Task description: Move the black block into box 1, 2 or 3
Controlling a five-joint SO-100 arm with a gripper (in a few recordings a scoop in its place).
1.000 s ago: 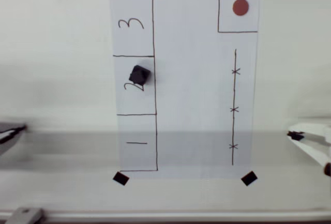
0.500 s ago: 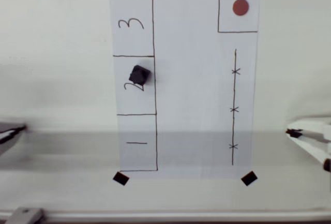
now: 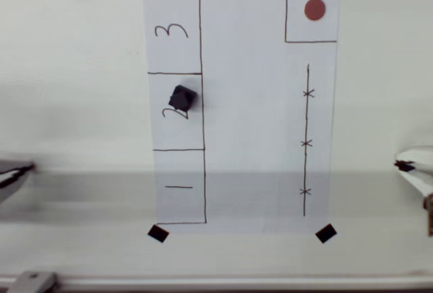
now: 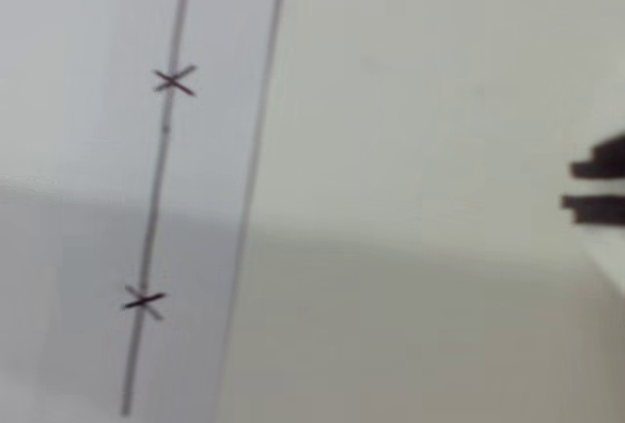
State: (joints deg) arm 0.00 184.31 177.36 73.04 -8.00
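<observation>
The block (image 3: pixel 183 98) sits in box 2 (image 3: pixel 176 111), partly over its numeral, well apart from the gripper (image 3: pixel 406 166) at the overhead view's right edge. Boxes 1 (image 3: pixel 179 187) and 3 (image 3: pixel 172 32) hold nothing. The jaws grip nothing; how far open or shut they are, I cannot tell.

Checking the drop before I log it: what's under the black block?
The black block sits on the paper inside box 2, near its right line, covering part of the handwritten 2. What lies directly beneath it is hidden.
</observation>
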